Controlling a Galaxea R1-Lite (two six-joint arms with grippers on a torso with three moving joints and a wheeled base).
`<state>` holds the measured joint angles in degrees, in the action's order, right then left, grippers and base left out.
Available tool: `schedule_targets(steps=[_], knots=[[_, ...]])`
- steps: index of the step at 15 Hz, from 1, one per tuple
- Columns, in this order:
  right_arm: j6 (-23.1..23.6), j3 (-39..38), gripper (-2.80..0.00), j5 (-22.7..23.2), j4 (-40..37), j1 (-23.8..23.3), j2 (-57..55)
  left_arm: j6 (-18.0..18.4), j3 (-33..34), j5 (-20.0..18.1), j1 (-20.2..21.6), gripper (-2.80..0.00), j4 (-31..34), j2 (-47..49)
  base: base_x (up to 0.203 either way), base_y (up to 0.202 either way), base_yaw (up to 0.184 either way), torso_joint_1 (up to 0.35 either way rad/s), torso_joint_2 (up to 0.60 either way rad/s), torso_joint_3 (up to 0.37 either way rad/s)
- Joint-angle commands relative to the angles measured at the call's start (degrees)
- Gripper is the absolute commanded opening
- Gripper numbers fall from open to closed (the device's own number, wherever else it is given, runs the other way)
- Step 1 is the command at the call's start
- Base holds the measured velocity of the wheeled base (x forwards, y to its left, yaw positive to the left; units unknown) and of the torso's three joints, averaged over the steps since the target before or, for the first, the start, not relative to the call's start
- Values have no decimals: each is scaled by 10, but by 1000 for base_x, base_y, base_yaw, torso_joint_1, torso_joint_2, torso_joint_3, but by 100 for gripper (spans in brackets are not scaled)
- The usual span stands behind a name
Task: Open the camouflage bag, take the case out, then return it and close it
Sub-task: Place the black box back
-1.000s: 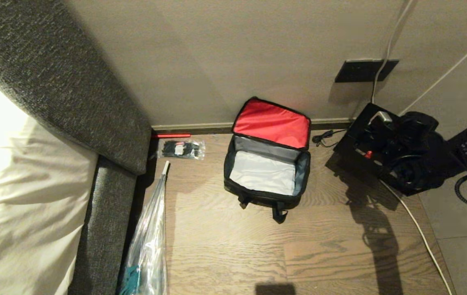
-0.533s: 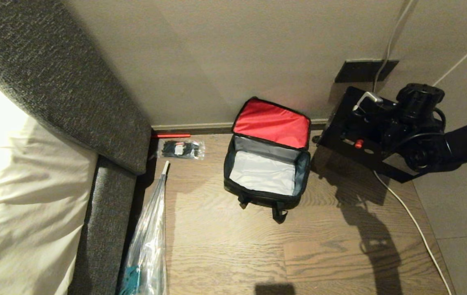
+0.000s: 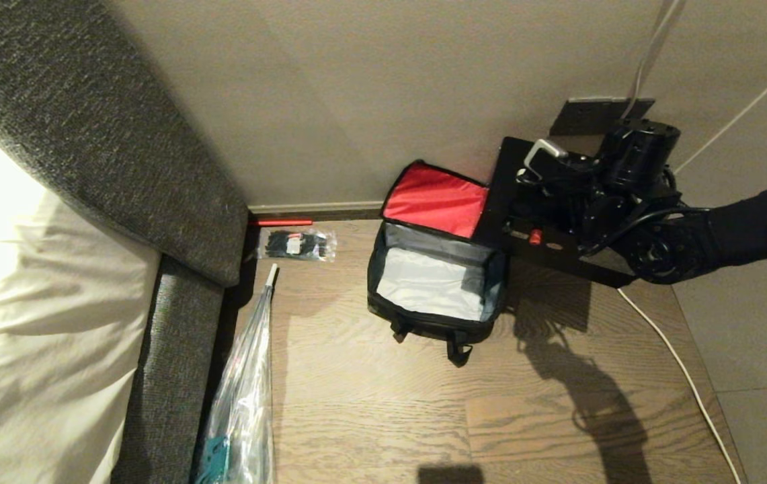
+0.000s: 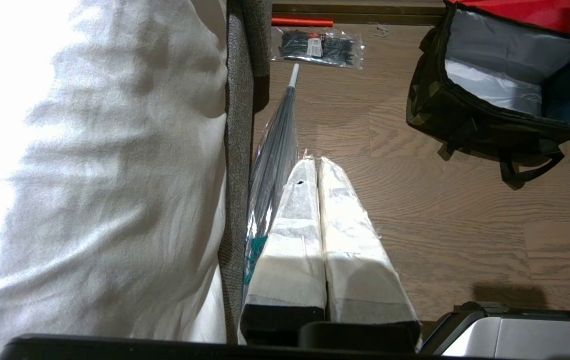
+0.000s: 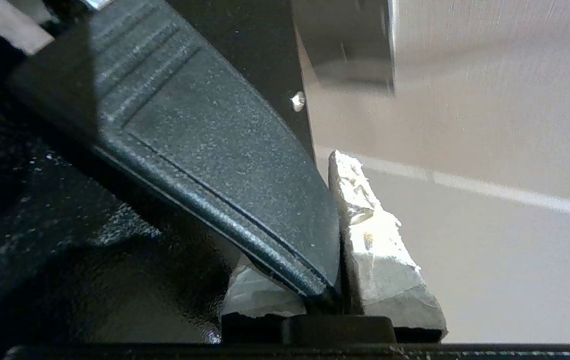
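The camouflage bag (image 3: 433, 325) stands open on the wooden floor by the wall, its red-lined lid (image 3: 433, 198) leaning back and its pale inside bare. The left wrist view shows the bag's camouflage side (image 4: 439, 110). The black case (image 3: 514, 202), with a small red latch (image 3: 535, 236), hangs in the air just right of the bag and overlaps the lid's right edge. My right gripper (image 3: 575, 183) is shut on the case's black handle (image 5: 205, 140), one white-padded finger (image 5: 369, 240) pressed against it. My left gripper (image 4: 317, 162) is shut and empty, low near the bed.
A bed with a white sheet (image 3: 20, 302) and a grey padded headboard (image 3: 121, 168) fill the left. A plastic-wrapped umbrella (image 3: 245, 390), a packet of black ties (image 3: 297, 244) and a red stick (image 3: 282, 222) lie left of the bag. A white cable (image 3: 672, 356) runs along the right.
My right arm has lifted the case off the floor at the right and carried it left and up, until it overlaps the bag's lid. The bag has not moved.
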<state>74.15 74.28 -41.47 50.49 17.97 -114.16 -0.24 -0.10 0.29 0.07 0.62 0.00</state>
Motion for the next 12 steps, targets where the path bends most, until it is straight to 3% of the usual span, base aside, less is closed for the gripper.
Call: schedule_targets(steps=[1,6,12], knots=[[0,1,-280,-1,6,48,-11,0,0,1,0,-280,0,-1,0,0,0,0,0,0],[-46,45,-280,0,3,102,-95,0,0,1,0,-280,0,-1,0,0,0,0,0,0],[-73,119,-280,13,-36,120,-164,0,0,1,0,-280,0,-1,0,0,0,0,0,0]])
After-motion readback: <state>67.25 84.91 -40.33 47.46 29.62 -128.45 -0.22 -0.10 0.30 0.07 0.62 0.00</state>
